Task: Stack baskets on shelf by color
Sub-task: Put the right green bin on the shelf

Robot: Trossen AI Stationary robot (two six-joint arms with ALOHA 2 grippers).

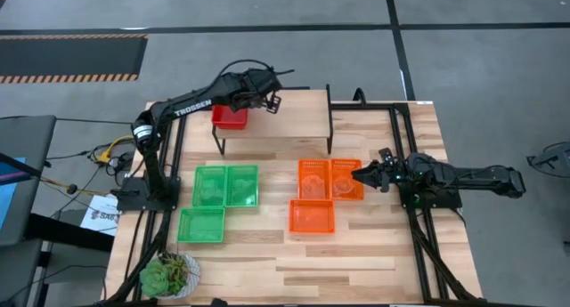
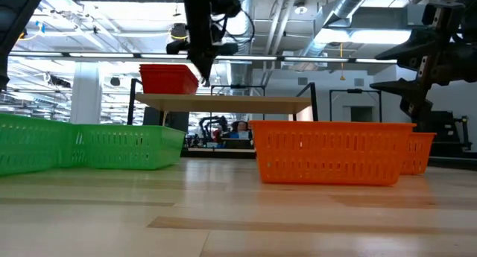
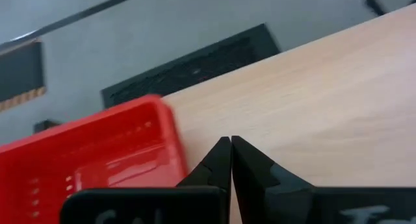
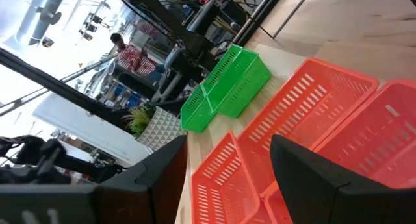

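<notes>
A red basket (image 1: 230, 118) (image 3: 97, 152) stands on the left end of the shelf (image 1: 298, 111), resting on its wooden top. My left gripper (image 1: 272, 100) (image 3: 231, 142) is shut and hovers over the shelf top just right of that basket, with a strip of bare wood between them. Three green baskets (image 1: 226, 185) sit on the table at the left, and three orange baskets (image 1: 328, 179) at the right. My right gripper (image 1: 358, 175) (image 4: 227, 143) waits open and level at the right edge of the orange baskets, holding nothing.
A potted succulent (image 1: 169, 273) stands at the table's near left corner. Black frame rails (image 1: 405, 165) run along both sides of the table. The shelf's middle and right part (image 3: 312, 100) is bare wood. Bare tabletop (image 1: 356, 262) lies near the front edge.
</notes>
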